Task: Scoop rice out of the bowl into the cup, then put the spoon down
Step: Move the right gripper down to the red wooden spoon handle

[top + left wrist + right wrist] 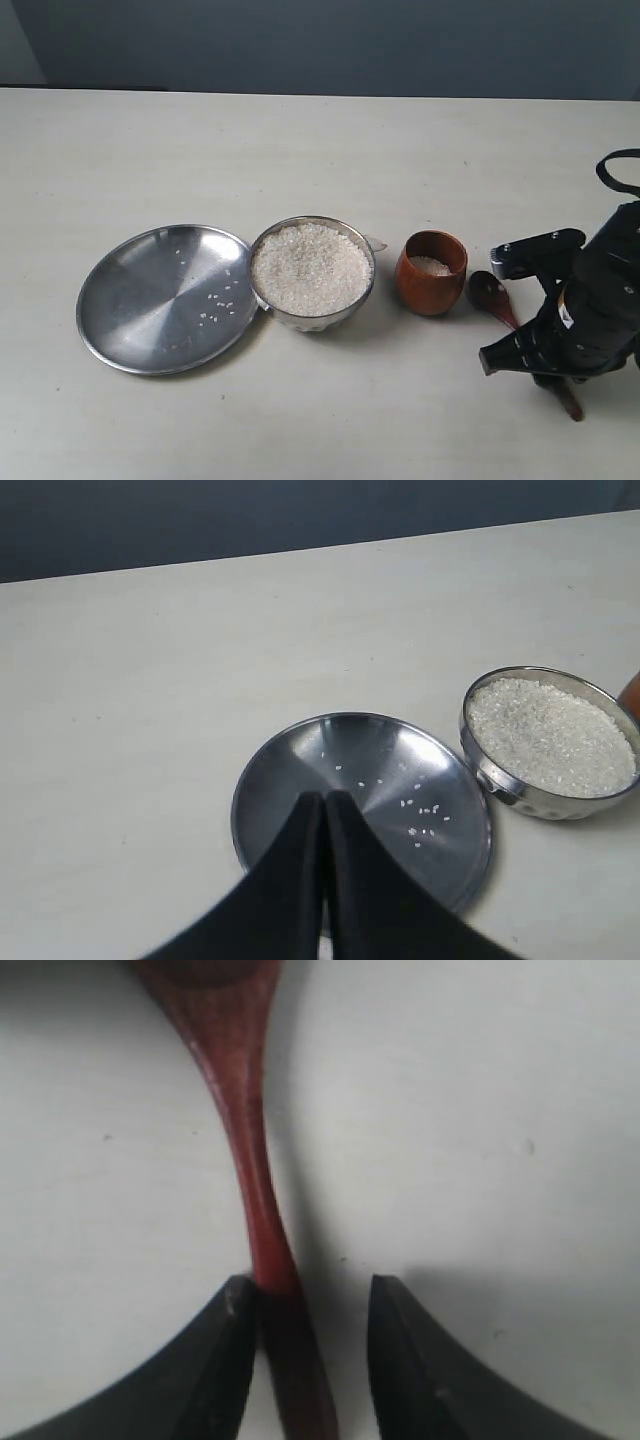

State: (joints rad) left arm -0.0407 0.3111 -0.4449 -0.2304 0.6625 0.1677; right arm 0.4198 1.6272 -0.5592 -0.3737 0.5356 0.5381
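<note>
The metal bowl stands at mid-table, heaped with white rice. To its right is the brown wooden cup with a little rice in it. The wooden spoon lies flat on the table right of the cup, its handle running under my right gripper. In the right wrist view the right gripper is open and straddles the spoon handle; the handle rests against one finger with a gap to the other. My left gripper hangs shut and empty in the air short of the plate. The bowl and rice also show there.
A wide flat metal plate lies left of the bowl, touching it, with a few stray grains on it; it is also in the left wrist view as the plate. Bare pale tabletop stretches behind the things.
</note>
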